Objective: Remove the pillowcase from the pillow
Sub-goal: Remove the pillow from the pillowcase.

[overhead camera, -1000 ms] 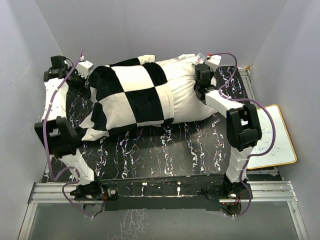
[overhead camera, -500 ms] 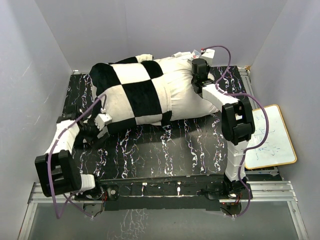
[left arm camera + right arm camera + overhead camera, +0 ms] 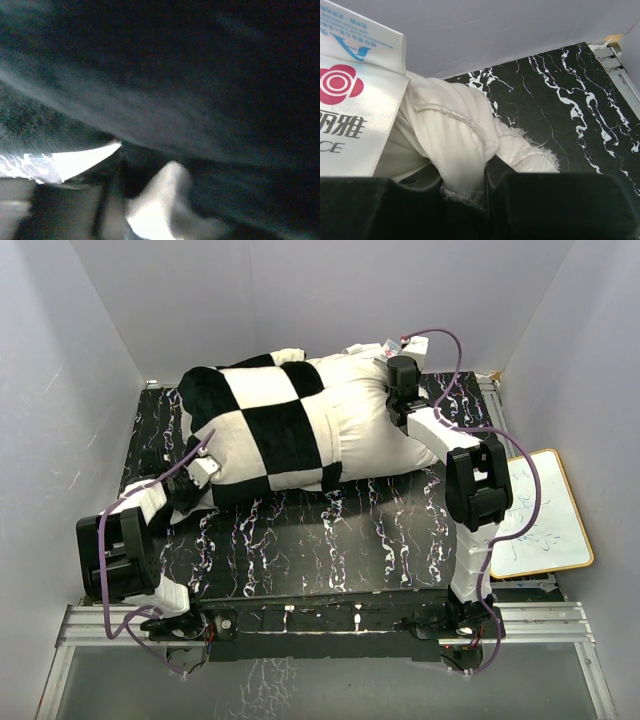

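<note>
my right claw (image 3: 470,196) pinches the pillow (image 3: 378,430) near the table (image 3: 330,540) far right corner; my left claw (image 3: 198,483) meets the pillowcase (image 3: 265,430), width unclear.

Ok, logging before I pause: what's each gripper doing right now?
Left gripper: at the pillowcase edge, cannot tell.
Right gripper: closed on the pillow.
</note>
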You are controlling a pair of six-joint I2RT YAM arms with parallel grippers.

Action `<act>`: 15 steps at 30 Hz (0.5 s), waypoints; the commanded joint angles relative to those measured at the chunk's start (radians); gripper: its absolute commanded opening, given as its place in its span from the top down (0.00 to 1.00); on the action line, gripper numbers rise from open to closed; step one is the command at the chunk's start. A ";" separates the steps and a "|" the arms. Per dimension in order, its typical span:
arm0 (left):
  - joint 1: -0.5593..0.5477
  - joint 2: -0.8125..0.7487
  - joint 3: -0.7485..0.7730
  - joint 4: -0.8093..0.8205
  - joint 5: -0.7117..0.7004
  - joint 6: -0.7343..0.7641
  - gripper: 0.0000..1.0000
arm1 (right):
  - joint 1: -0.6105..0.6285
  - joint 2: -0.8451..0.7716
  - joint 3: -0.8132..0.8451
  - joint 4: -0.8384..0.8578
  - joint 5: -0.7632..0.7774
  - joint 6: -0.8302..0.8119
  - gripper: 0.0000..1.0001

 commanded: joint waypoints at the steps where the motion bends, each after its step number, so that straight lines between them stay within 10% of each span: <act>1: -0.005 0.003 0.046 -0.064 -0.046 -0.012 0.98 | -0.021 -0.011 -0.086 -0.134 0.007 -0.057 0.92; 15: 0.444 -0.159 0.341 -0.373 -0.066 0.243 1.00 | -0.225 -0.206 -0.346 0.022 -0.032 0.235 0.92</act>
